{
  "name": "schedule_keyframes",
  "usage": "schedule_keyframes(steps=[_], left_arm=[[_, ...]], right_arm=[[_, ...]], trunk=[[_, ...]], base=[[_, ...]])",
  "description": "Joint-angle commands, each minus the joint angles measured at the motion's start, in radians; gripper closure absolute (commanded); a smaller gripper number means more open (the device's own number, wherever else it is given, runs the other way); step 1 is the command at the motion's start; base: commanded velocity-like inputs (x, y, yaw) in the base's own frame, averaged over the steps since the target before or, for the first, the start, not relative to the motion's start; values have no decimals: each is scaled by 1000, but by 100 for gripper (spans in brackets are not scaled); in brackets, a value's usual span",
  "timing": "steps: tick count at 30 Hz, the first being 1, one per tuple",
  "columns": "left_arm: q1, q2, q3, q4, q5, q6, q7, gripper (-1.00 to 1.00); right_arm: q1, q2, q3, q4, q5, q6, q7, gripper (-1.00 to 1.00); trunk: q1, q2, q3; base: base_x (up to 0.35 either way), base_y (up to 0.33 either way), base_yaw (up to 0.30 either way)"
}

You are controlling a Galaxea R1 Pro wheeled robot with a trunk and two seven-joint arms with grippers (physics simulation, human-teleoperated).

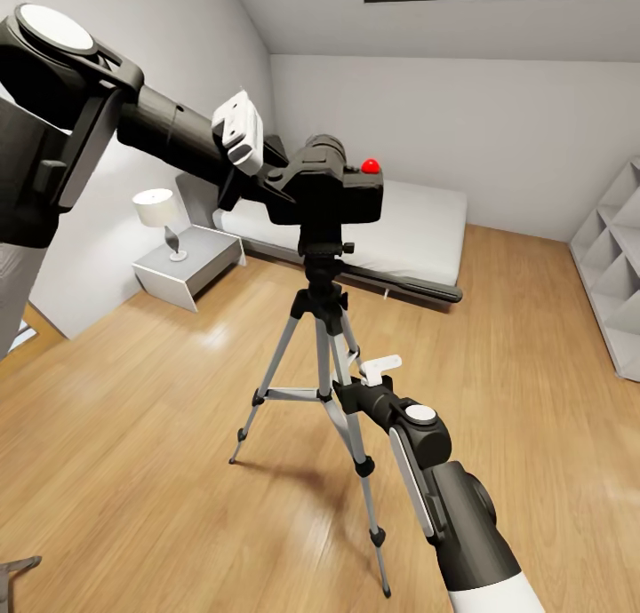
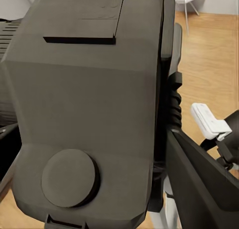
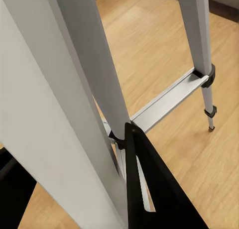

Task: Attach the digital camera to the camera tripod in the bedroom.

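Head view first: the left gripper [image 1: 283, 179] holds the camera [image 1: 336, 191] right on top of the tripod [image 1: 324, 346], with the red button [image 1: 371, 164] facing up. The camera's bottom sits at the head plate, just below the left gripper and a bit past it. I think the step now is to seat the camera on the plate, and it looks almost done. To do it well, the left arm should keep the camera flat and press down softly, not sideways, or the tripod could tip. The right gripper [image 1: 360, 384] is low down, close by a tripod leg, and it seems to grip that leg to keep the tripod steady. Behind the tripod are the bed [image 1: 418, 226], a nightstand [image 1: 191, 262] with a lamp [image 1: 160, 213], and the wood floor [image 1: 133, 417]. Left wrist view next: the camera [image 2: 84, 109] is very close, and a dark finger [image 2: 199, 184] lies against its side, so the grip looks tight. Right wrist view last: a silver leg [image 3: 94, 79] runs just beside a black finger [image 3: 149, 189], with a cross brace [image 3: 169, 102] farther out. I cannot tell from here if the right gripper is closed on the leg.
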Motion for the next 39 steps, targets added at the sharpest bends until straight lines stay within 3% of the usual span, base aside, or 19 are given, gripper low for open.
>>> schedule_keyframes(steps=[1,27,28,39], left_arm=[[-2,1,-4,0,6,7,1,100],[-2,3,-8,1,9,7,1,100],[-2,3,-8,1,9,6,1,-100],[-2,4,-8,1,12,7,1,-100]], right_arm=[[-1,0,-1,0,27,4,6,100],[-1,0,-1,0,27,4,6,100],[-1,0,-1,0,27,4,6,100],[-1,0,-1,0,27,4,6,100]], trunk=[[1,-2,-2],[1,-2,-2],[1,-2,-2],[1,-2,-2]], base=[[0,0,0],[0,0,0],[0,0,0],[0,0,0]])
